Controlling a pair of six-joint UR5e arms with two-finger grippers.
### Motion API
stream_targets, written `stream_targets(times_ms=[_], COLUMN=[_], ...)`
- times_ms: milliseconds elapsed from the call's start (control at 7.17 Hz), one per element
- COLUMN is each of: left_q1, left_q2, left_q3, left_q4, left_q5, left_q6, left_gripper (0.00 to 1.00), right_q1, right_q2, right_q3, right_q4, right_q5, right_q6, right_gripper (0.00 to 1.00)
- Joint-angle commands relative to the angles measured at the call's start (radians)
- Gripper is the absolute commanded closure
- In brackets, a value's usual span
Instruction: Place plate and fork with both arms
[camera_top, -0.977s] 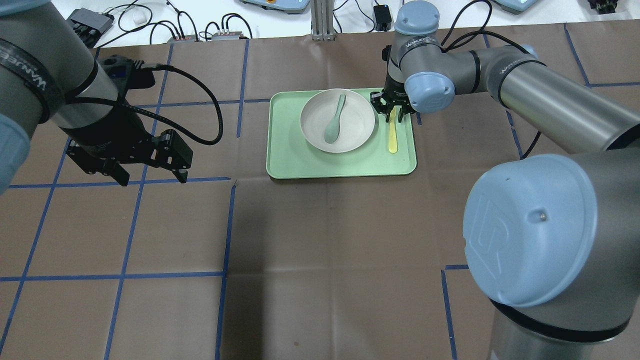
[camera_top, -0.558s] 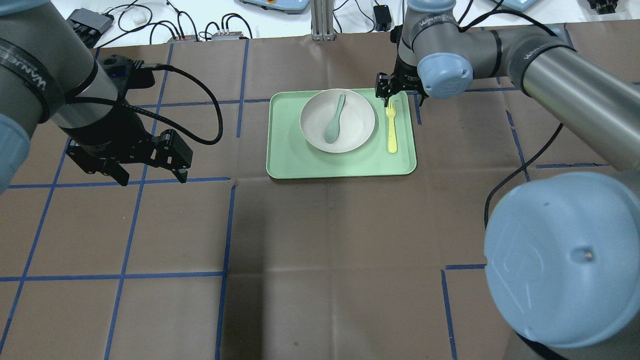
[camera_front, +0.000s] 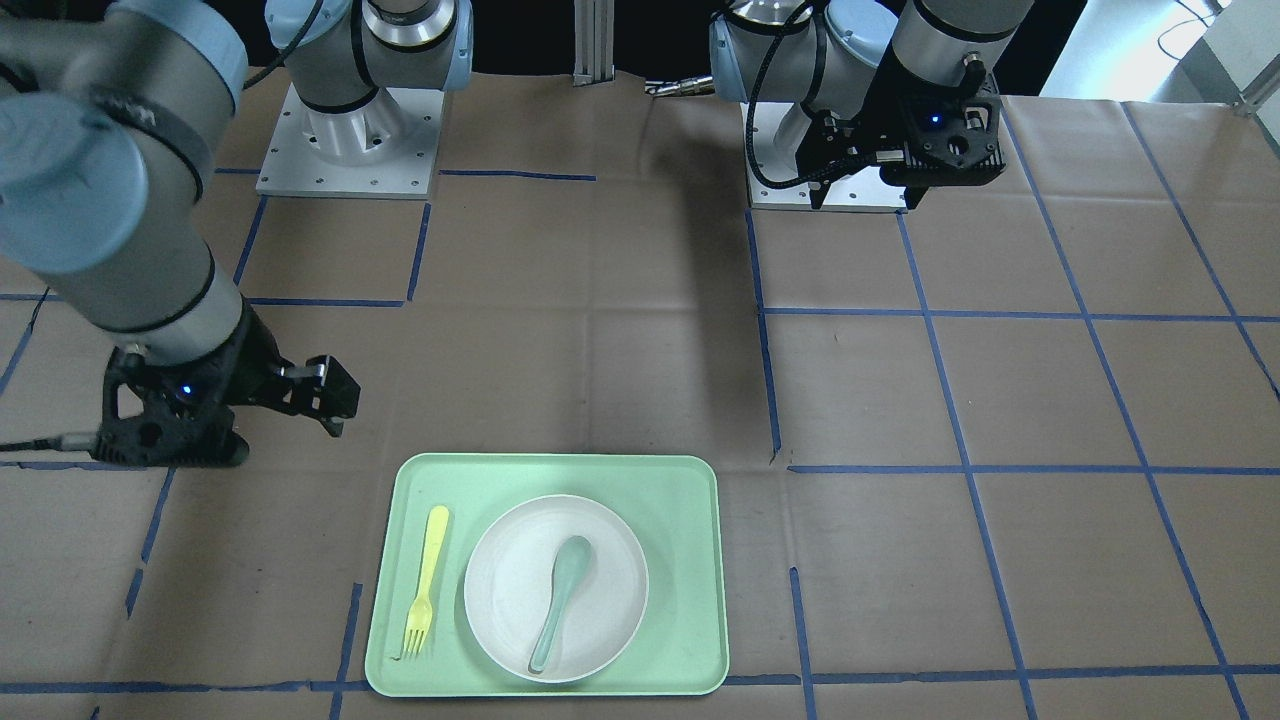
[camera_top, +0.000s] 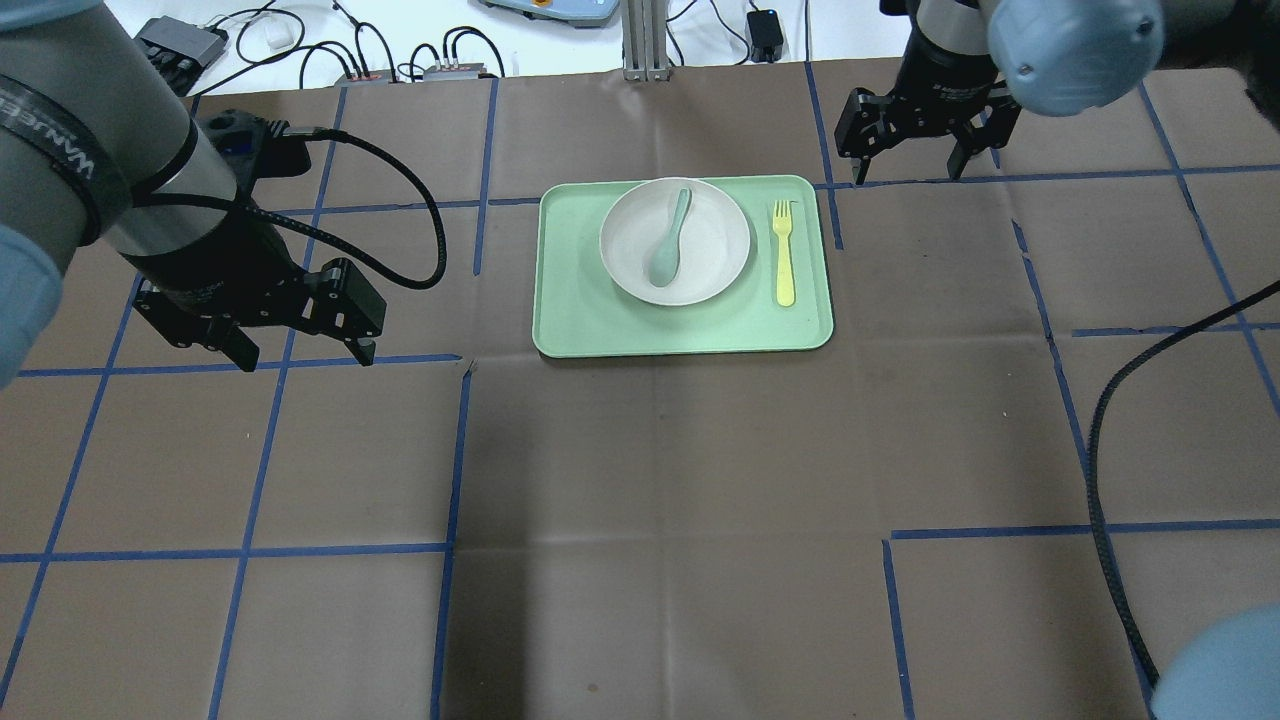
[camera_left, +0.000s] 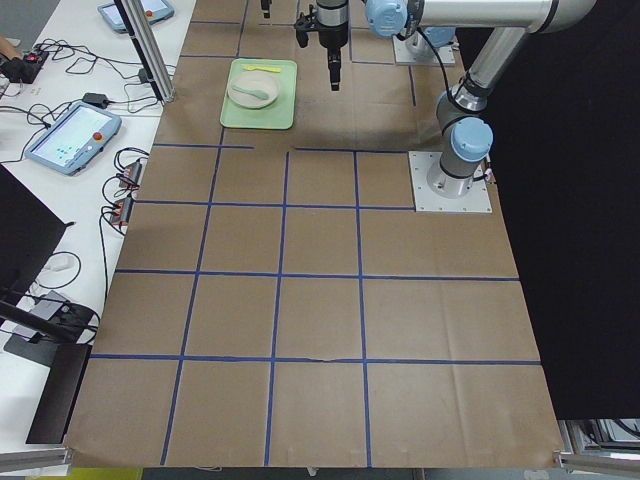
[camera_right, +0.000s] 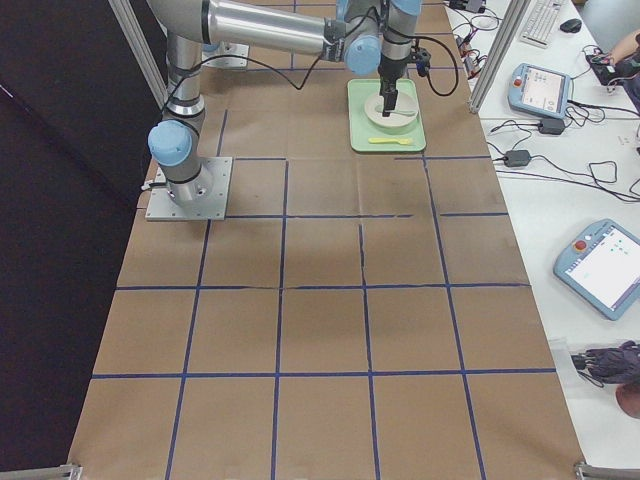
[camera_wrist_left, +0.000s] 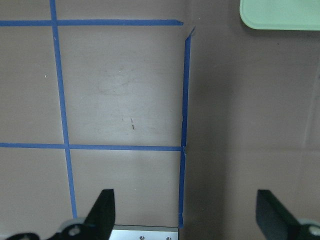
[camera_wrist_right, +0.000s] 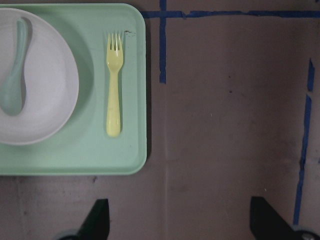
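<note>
Plate (camera_top: 700, 270) is sitting on the tray (camera_top: 570, 310), and the fork (camera_top: 784, 252) is lying just beside it. Left gripper (camera_top: 305, 360) and right gripper (camera_top: 910, 170) are hanging wide open and empty, clear of the tray. Placement is looking done, with only retreat likely remaining.

a robotics lab: teach pendants (camera_right: 610, 266), cables (camera_top: 441, 245), blue tape grid (camera_top: 245, 551) on a paper-covered table (camera_top: 650, 500).

Bright, even light; in the overhead view a soft shadow band darkens the table (camera_top: 550, 550) toward six o'clock.
</note>
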Motion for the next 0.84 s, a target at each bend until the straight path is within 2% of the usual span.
stream_targets(times_ms=[0, 140, 279, 419, 558, 698], left_q1=[0.0, 0.0, 0.0, 0.0, 0.0, 0.0], left_q2=[0.0, 0.0, 0.0, 0.0, 0.0, 0.0], left_q3=[-0.002, 0.0, 0.0, 0.0, 0.0, 0.0], left_q4=[0.0, 0.0, 0.0, 0.0, 0.0, 0.0], left_q5=[0.001, 0.001, 0.001, -0.001, -0.001, -0.001], left_q6=[0.0, 0.0, 0.0, 0.0, 0.0, 0.0], left_gripper=[0.0, 0.0, 0.0, 0.0, 0.0, 0.0], right_q1=[-0.007, 0.001, 0.018, 0.019, 0.021, 0.022], right_q2=[-0.144, -0.201, -0.244, -0.293, -0.329, -0.328], right_q3=[0.002, 0.016, 0.101, 0.185, 0.23, 0.225], right_q4=[0.155, 0.183, 0.184, 0.145, 0.064, 0.054], right_q5=[-0.003, 0.003, 0.007, 0.006, -0.003, 0.001], right_q6=[0.013, 0.058, 0.085, 0.083, 0.084, 0.087], right_gripper=[0.0, 0.0, 0.0, 0.0, 0.0, 0.0])
